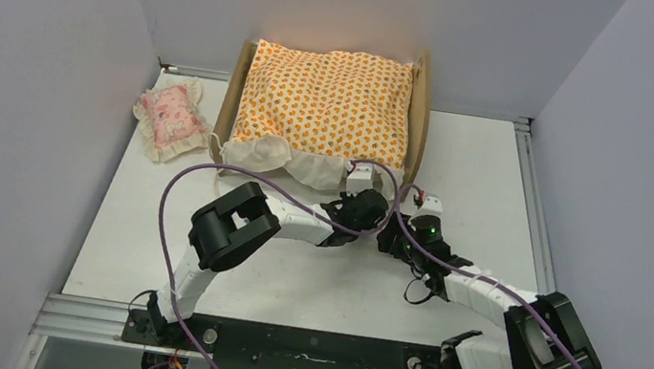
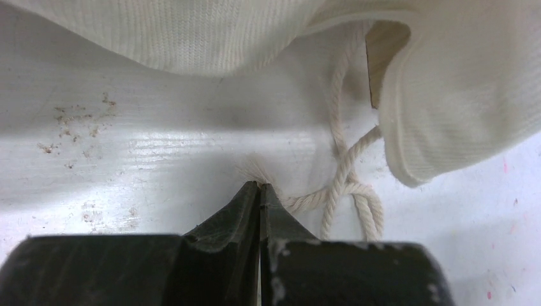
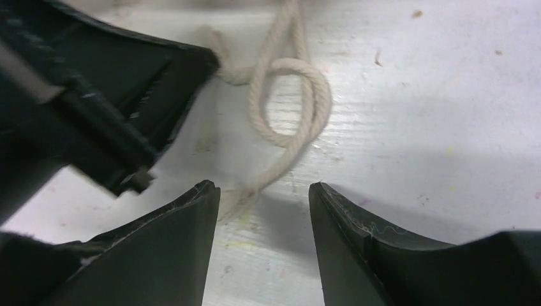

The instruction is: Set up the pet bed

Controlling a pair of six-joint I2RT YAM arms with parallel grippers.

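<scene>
Cotton cord point(image 3: 317, 95) loops loosely, frayed end pinched in my left jaws, right jaws apart above it; I fear a tug slips it free or drags the pet bed point(image 1: 421, 121) at the tabletop's point(image 1: 485, 197) far edge.

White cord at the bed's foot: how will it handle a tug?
Likely floppy: the cord lies in loose loops, so it should trail a pull, not hold shape. Probably light. Its end looks frayed where the left fingers pinch it, so it might slip out.
</scene>
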